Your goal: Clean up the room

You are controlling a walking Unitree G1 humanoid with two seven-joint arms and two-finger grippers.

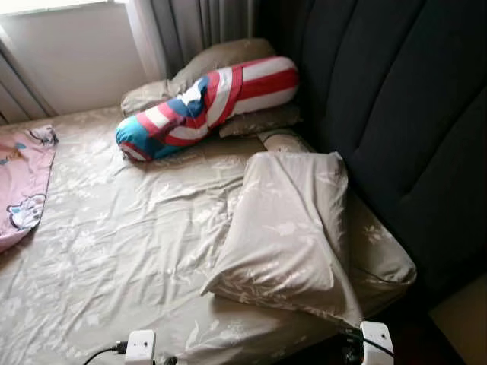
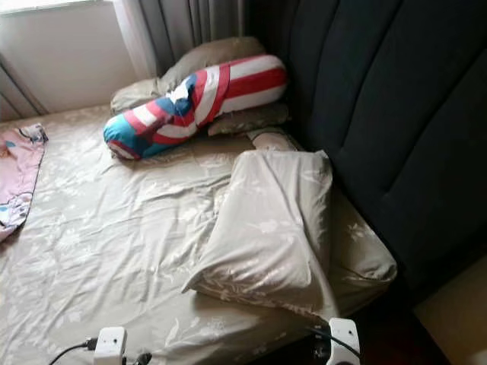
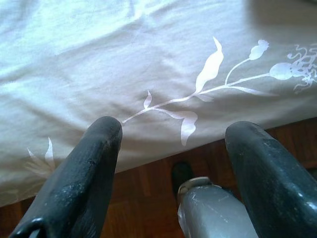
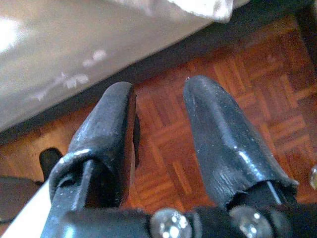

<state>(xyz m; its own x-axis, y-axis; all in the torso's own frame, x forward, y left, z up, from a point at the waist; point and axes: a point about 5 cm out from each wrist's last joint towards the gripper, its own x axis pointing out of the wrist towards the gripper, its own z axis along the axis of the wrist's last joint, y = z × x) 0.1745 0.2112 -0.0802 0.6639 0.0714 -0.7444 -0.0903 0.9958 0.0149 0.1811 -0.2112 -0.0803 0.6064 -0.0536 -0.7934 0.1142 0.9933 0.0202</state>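
A beige pillow (image 1: 285, 228) with a pale flower print lies tilted near the bed's front right corner, partly over another pillow (image 1: 380, 255). A red, white and blue striped bolster (image 1: 205, 106) rests on two more beige pillows (image 1: 221, 57) at the back. A pink printed blanket (image 1: 23, 179) lies at the left edge. My left gripper (image 3: 173, 131) hangs open over the front edge of the bed sheet (image 3: 148, 54), holding nothing. My right gripper (image 4: 159, 89) is open and empty above the parquet floor (image 4: 257, 64) beside the bed.
A dark padded headboard (image 1: 396, 106) runs along the bed's right side. Grey curtains (image 1: 190, 26) and a pale wall stand behind the bed. The wrinkled beige sheet (image 1: 129, 251) covers the mattress. White wrist housings (image 1: 139, 346) show at the bottom edge.
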